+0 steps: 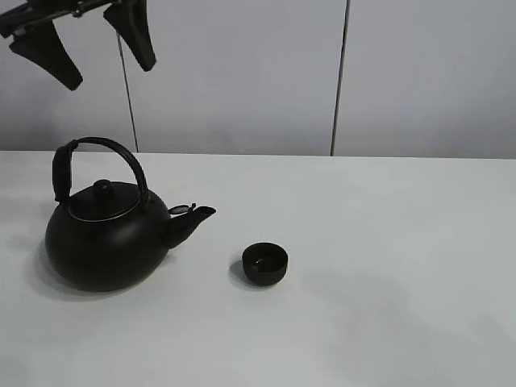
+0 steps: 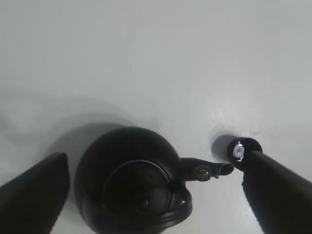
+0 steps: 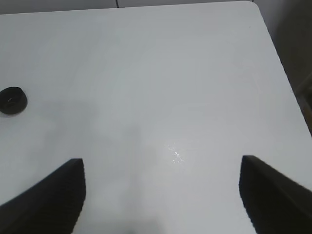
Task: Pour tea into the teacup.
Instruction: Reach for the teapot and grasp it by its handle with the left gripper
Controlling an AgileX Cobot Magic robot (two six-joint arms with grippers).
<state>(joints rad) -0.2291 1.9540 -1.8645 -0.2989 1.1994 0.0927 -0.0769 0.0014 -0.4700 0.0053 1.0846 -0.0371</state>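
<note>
The big round black kettle (image 1: 105, 235) stands upright on the white table at the left, its spout (image 1: 193, 219) pointing right toward the teacup (image 1: 265, 263). The tiny black teacup stands a short way right of the spout tip. No trickle of tea shows; only a small glint sits inside the cup. My left gripper (image 1: 93, 44) is open and empty, high above the kettle's handle (image 1: 105, 145). In the left wrist view the kettle (image 2: 129, 180) and the teacup (image 2: 242, 152) lie below the open gripper (image 2: 153, 163). My right gripper (image 3: 161, 165) is open and empty over bare table, with the teacup (image 3: 12, 100) far off to its side.
The white table (image 1: 387, 242) carries only the kettle and cup. A pale panelled wall (image 1: 339, 81) stands behind it. The right wrist view shows the table's rounded corner and side edge (image 3: 280, 68), with a dark drop beyond.
</note>
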